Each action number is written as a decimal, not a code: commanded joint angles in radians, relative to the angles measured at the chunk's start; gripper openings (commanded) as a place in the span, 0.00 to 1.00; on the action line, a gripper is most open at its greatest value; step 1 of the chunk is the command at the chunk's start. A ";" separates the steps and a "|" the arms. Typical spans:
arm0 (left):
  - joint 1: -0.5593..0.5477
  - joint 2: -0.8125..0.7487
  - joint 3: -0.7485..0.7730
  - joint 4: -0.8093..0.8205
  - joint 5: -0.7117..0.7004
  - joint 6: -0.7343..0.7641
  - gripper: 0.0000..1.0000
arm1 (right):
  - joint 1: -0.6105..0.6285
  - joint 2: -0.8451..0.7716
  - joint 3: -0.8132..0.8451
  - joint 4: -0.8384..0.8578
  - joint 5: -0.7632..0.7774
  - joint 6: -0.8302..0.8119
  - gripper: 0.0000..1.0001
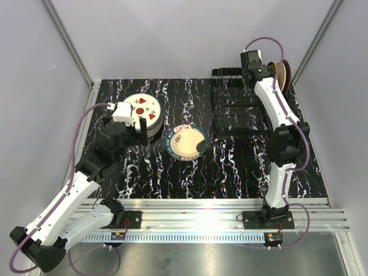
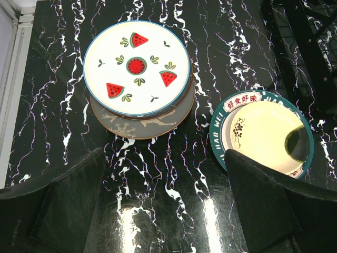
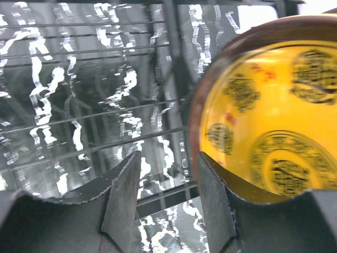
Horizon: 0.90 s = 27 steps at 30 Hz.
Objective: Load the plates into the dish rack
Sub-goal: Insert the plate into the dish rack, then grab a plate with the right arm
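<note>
Left end effector (image 2: 164, 154), jaws spread fully and empty, hangs over the counter (image 1: 230, 167) between the watermelon plate (image 2: 137, 67) topping a stack (image 2: 131, 125) and the teal-rimmed plate (image 2: 261, 138) lying flat under a smaller cream one. That stacked pair looks the easier pick: come down on its near rim, one finger outside, one inside, and pinch firmly before tilting. Right end effector (image 3: 168, 158) is part open on nothing, a yellow plate (image 3: 268, 121) standing on edge just beside its finger in the dish rack (image 1: 238, 112); it should back straight out without nudging that plate.
</note>
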 commanded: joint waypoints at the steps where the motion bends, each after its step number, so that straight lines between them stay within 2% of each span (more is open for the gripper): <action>1: -0.004 -0.012 0.020 0.043 -0.016 0.006 0.99 | 0.013 -0.076 0.036 -0.010 -0.089 0.043 0.54; 10: -0.004 -0.007 0.020 0.043 -0.017 0.006 0.99 | 0.019 -0.121 0.151 -0.058 -0.134 0.061 0.52; 18: -0.004 -0.003 0.019 0.043 -0.019 0.007 0.99 | 0.017 -0.178 0.190 -0.081 -0.132 0.046 0.51; 22: -0.004 -0.003 0.020 0.043 -0.027 0.009 0.99 | 0.019 -0.259 0.171 -0.069 -0.211 0.061 0.50; 27: -0.004 -0.006 0.019 0.044 -0.054 0.015 0.99 | 0.036 -0.374 0.096 -0.036 -0.378 0.050 0.49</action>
